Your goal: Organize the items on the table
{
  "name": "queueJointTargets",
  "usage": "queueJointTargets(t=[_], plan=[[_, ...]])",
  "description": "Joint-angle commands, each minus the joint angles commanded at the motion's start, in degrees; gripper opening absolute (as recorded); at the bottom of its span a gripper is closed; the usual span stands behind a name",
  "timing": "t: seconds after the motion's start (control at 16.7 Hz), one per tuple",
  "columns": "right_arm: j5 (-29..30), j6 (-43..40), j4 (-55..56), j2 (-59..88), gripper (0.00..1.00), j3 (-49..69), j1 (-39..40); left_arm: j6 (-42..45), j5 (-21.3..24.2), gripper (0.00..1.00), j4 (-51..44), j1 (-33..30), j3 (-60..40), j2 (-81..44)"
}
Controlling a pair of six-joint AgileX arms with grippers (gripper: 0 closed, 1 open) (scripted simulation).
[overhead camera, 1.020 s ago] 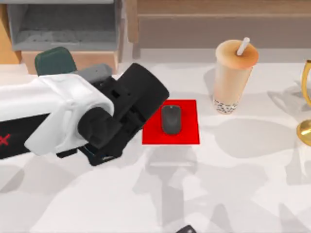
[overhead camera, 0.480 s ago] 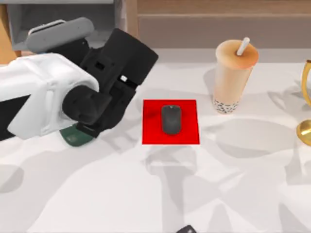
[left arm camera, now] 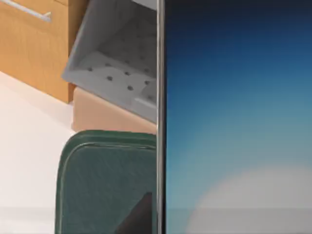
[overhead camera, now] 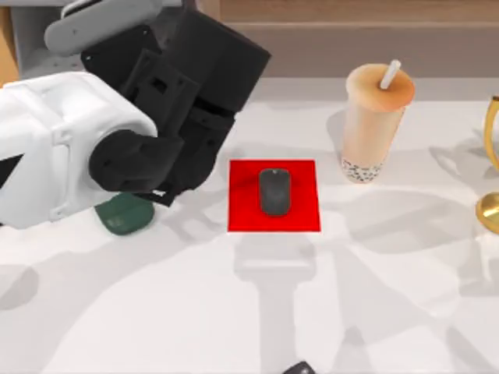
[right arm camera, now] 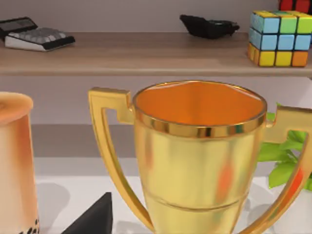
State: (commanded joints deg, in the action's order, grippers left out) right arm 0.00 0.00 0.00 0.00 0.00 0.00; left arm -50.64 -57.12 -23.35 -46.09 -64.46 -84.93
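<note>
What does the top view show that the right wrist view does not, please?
The top view adds the small dark grey computer mouse on a flat red square mat and my left tool left of it. The right wrist view adds a multicoloured puzzle cube and a grey calculator on a wooden shelf. Both share the tall peach bubble-tea cup and the shiny gold trophy.

The white table (overhead camera: 140, 312) has a faint marble look and carries a flat red mat (overhead camera: 300, 210) near its middle, with the dark grey computer mouse (overhead camera: 274, 191) lying on the mat rather than on the bare top. To the mat's right stands the peach bubble-tea cup (overhead camera: 373, 125) with its white straw, upright, and at the right edge a gold trophy (overhead camera: 492, 204) (its cup shows close in the right wrist view). Left of the mat lies a dark green case (overhead camera: 125, 216), partly hidden.
</note>
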Motion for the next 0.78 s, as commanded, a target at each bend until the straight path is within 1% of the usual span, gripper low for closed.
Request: queueJointTargets(t=[0.12,0.24,0.42,0.6,0.78], plan=[[0.0,0.0,0.0,0.0,1.0,0.0,0.0,1.11,-0.07,0.0,4.01,-1.09,-1.48,0.5],[0.0,0.0,0.0,0.0,1.0,0.0,0.0,2.59,-0.03,0.0,6.76,-0.24,-1.06,0.08],[0.0,0.0,0.0,0.0,1.0,0.0,0.0,5.72,1.12,0.0,8.52,3.06,2.37,-0.97],[0.0,0.0,0.0,0.0,1.0,0.0,0.0,9.08,3.31,0.0,8.83,8.45,6.26,-4.21],[0.0,0.0,0.0,0.0,1.0,0.0,0.0,9.94,4.35,0.0,10.06,11.65,6.24,-7.37]])
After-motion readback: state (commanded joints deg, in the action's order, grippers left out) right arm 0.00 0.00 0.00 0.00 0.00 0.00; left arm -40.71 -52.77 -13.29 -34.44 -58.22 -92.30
